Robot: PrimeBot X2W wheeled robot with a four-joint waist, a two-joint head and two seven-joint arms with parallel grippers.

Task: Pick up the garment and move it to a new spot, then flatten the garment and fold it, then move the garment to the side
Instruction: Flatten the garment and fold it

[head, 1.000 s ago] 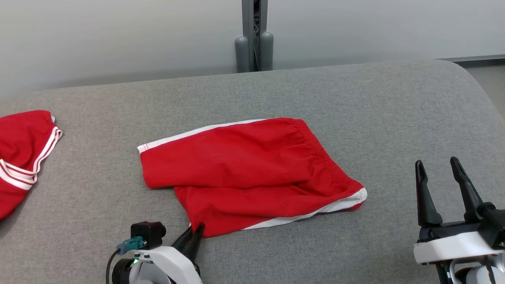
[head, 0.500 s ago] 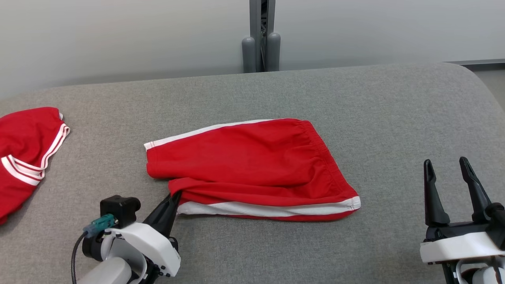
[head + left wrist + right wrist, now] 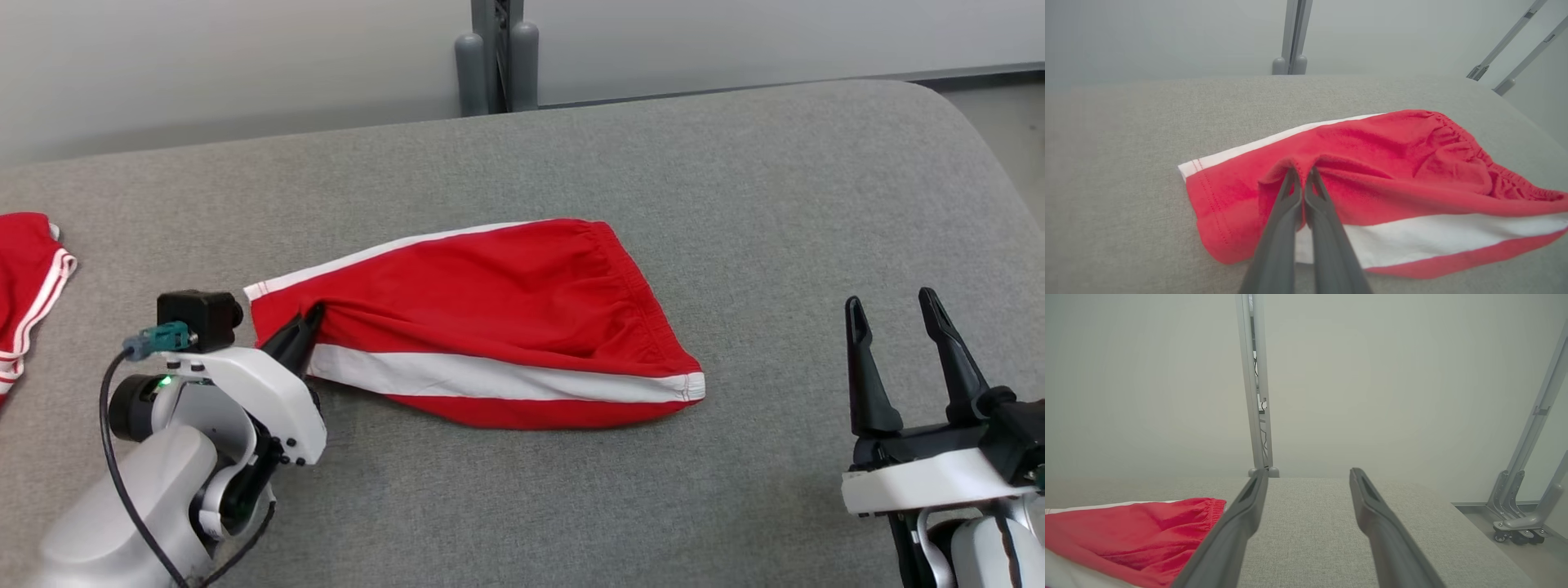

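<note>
The garment (image 3: 482, 318) is a pair of red shorts with white side stripes, lying on the grey padded surface (image 3: 735, 204) at its middle. My left gripper (image 3: 306, 322) is shut on a fold of red cloth at the garment's left end. In the left wrist view that gripper (image 3: 1302, 171) pinches a raised ridge of the garment (image 3: 1392, 163) with its tips pressed together. Off to the lower right of the head view, my right gripper (image 3: 890, 306) stands open, apart from the cloth. In its own view, that gripper (image 3: 1308, 475) has nothing between its fingers, and the garment (image 3: 1135, 535) lies to the left.
Another red piece of clothing with white stripes (image 3: 24, 286) lies at the far left edge of the surface. A grey metal post (image 3: 494, 49) stands behind the surface against a pale wall. The surface's rounded right end drops toward the floor (image 3: 1004, 106).
My left gripper closed on the garment's near corner and carried it left and away from me, turning the near layer over so a broad white stripe shows. The camera has shifted too.
</note>
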